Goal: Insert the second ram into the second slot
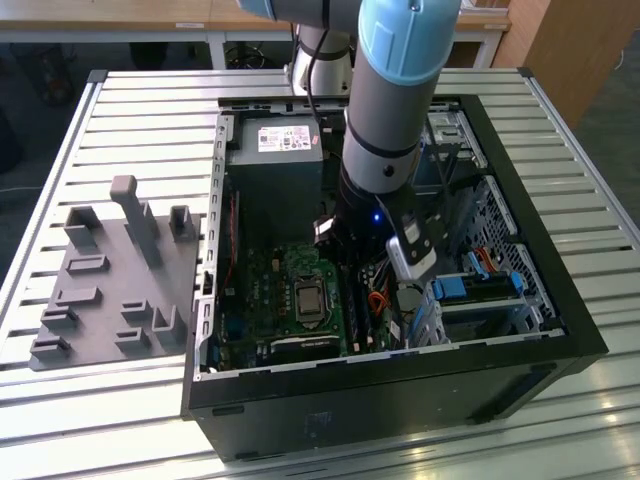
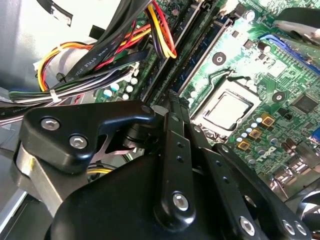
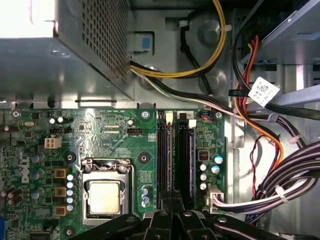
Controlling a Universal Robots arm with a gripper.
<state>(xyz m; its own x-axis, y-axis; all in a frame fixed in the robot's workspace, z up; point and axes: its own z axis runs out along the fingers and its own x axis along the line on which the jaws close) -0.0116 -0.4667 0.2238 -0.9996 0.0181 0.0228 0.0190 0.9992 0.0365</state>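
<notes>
Looks like the seating stage: gripper with its matte black metal fingers clenched on nothing I can see, tips right over the black plastic RAM slots, second ram (I think) the thin bluish strip edge-on just beside them, so it wants a dead-straight, even push.

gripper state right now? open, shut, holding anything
gripper: fingers closed together over the ram slots on the motherboard; whether a ram stick sits between them cannot be told.
</notes>
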